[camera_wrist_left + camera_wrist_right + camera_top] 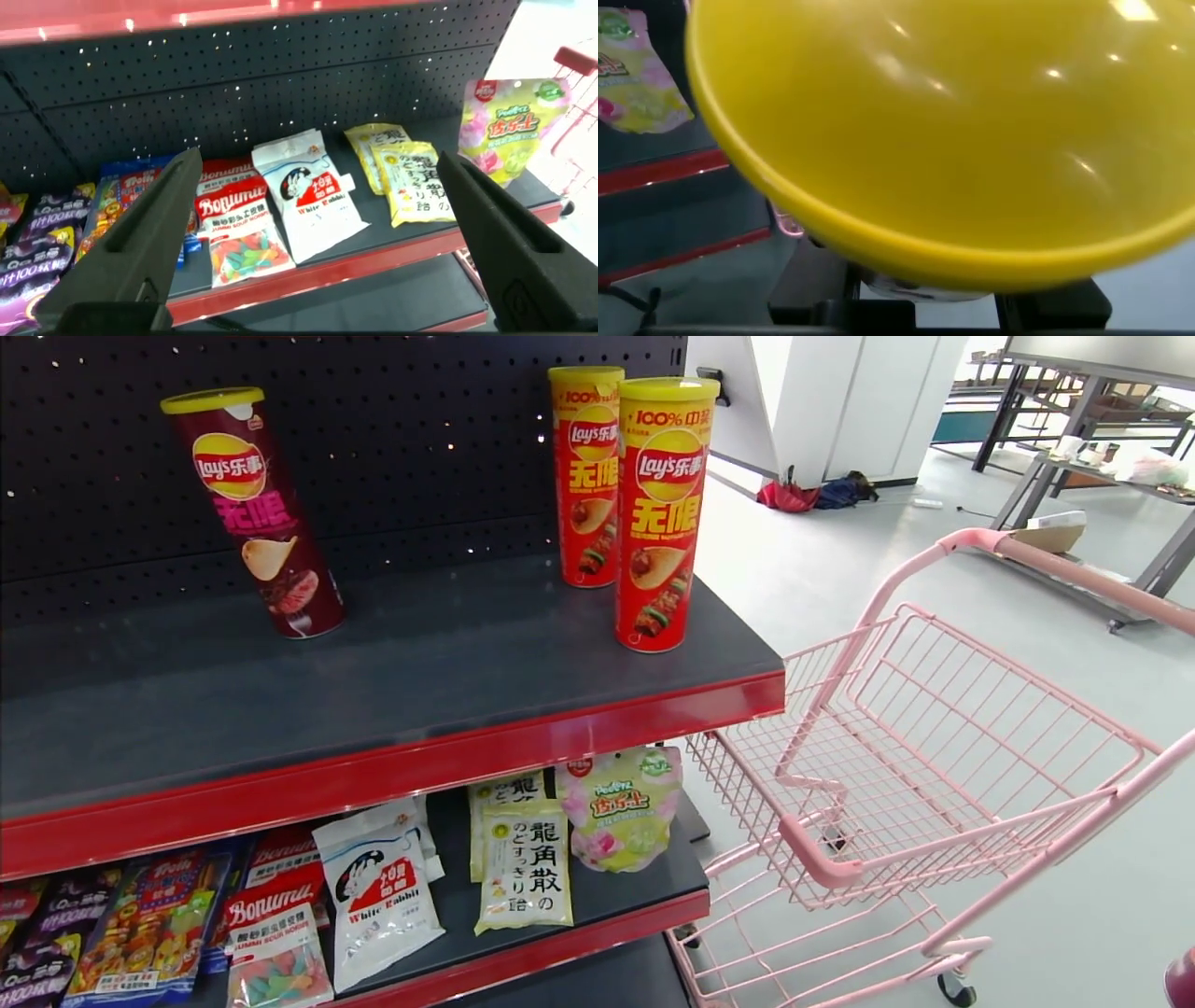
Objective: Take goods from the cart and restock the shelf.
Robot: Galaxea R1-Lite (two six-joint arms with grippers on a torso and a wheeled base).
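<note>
- Step, by my read: the carry leg, cart to shelf. The cart [1027,677] basket looks empty of goods.
- Right gripper [924,299]: fingers [817,294] clenched on a chip can [952,121]. Its body sits between them, with the yellow lid just past the tips.
- Beyond those fingers you have the lower shelf's red lip and a green pouch [635,75], so I judge the can is below the upper shelf [420,681].
- Left gripper [318,157]: fingers [140,243] released, spread wide, grasping nothing. Snack bags [308,191] lie flat on the lower shelf beyond the tips.
- Upper shelf stock: a maroon can [257,513], and two red cans [658,513] close together, well apart from the maroon one.
- Next move: lift the can over the red lip, keep it upright and set it in the gap between the maroon can and the red pair.
- Risk: a tall, narrow can tips easily, so only release once the base is flat.
</note>
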